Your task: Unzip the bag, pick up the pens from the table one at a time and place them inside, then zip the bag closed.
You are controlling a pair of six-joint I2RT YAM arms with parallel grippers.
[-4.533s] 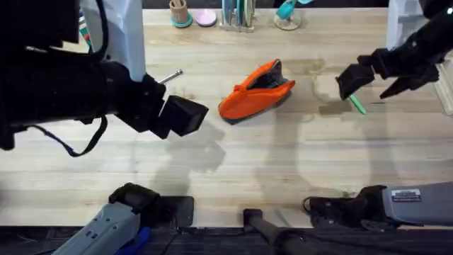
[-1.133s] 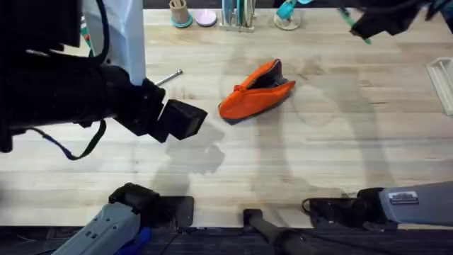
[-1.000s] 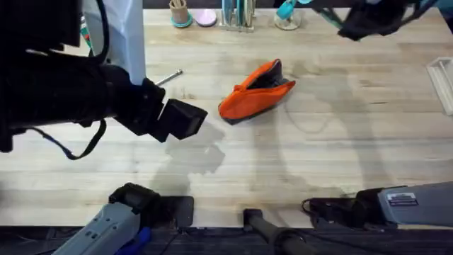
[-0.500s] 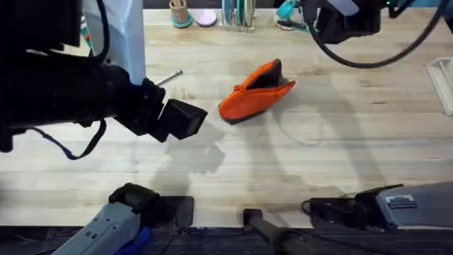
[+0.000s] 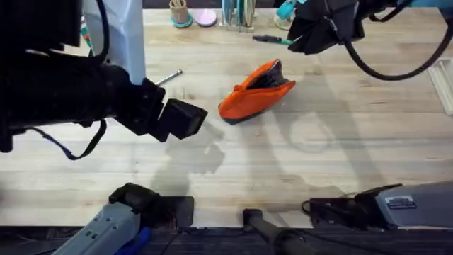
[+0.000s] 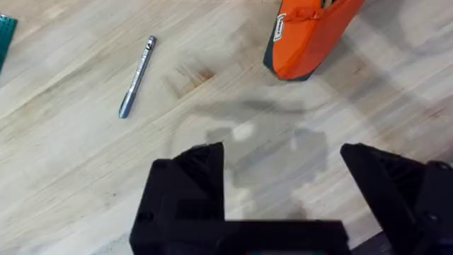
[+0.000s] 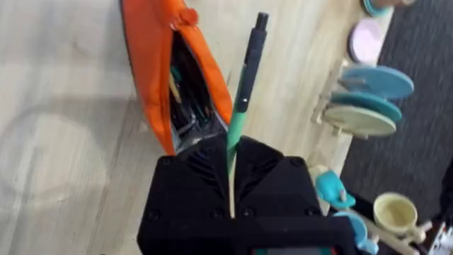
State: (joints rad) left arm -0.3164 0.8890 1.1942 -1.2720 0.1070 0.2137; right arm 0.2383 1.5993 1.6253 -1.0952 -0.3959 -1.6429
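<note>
- While the left claw [image 6: 283, 177] hangs spread and empty high over the desk [image 5: 318, 163], nothing on its side has moved.
- Beyond it the grey pen [image 6: 136, 76] lies on the wood, waiting.
- Farther on, the orange bag [image 5: 256, 91] sits unzipped in mid-desk.
- Farthest, the right claw [image 5: 301, 41], clamped on the green pen [image 7: 244, 88], has swung in from the right edge to just behind the bag, so dropping it inside looks next.

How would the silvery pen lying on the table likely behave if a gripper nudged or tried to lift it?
The silvery pen looks slim and round, so a sideways nudge would probably roll it across the table. It lies flat on the wood, so the fingers likely must pinch low. It looks rigid and light.
</note>
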